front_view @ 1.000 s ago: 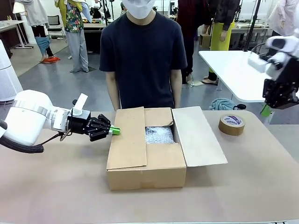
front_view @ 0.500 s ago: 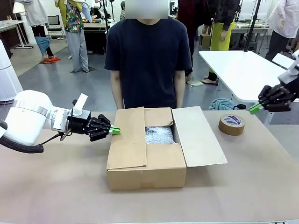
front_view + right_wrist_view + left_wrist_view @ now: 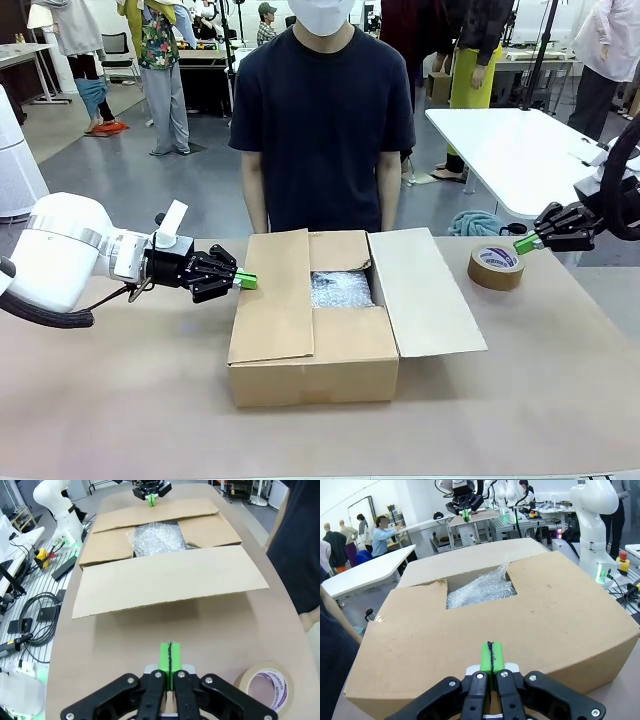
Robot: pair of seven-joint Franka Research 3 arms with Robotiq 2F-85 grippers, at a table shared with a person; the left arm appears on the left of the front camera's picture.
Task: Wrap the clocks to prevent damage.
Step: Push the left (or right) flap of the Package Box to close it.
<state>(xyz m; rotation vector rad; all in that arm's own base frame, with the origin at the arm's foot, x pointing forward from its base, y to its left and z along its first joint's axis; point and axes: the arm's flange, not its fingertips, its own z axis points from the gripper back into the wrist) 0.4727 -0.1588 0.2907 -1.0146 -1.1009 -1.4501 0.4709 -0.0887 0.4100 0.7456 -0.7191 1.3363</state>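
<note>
Bubble wrap (image 3: 340, 288) fills the hole in the top of the cardboard box (image 3: 313, 350). It sits just past the tip of the left gripper (image 3: 245, 280), beyond the near flap (image 3: 272, 295). The clocks are probably under that wrap, inside the box, but the wrap hides them, so I cannot be sure. The wrap is there so nothing hard bumps them.

The left gripper is pinched tight with nothing in its grip. Its tip touches, or almost touches, the edge of the near flap. A shut tip makes a good poker, so I think it is there to press that flap down flat.

The right gripper (image 3: 524, 244) is pinched tight too, and it holds nothing. The tape roll (image 3: 496, 267) lies on the table (image 3: 520, 400) just beside and below its tip. The wide flap (image 3: 425, 290) lies open right in front of it. I think this gripper's next job is to fold that flap over the wrap. The tape is close by to seal the box afterwards.

The person (image 3: 325, 120) stands behind the box, off to the side of both grippers, arms down.
</note>
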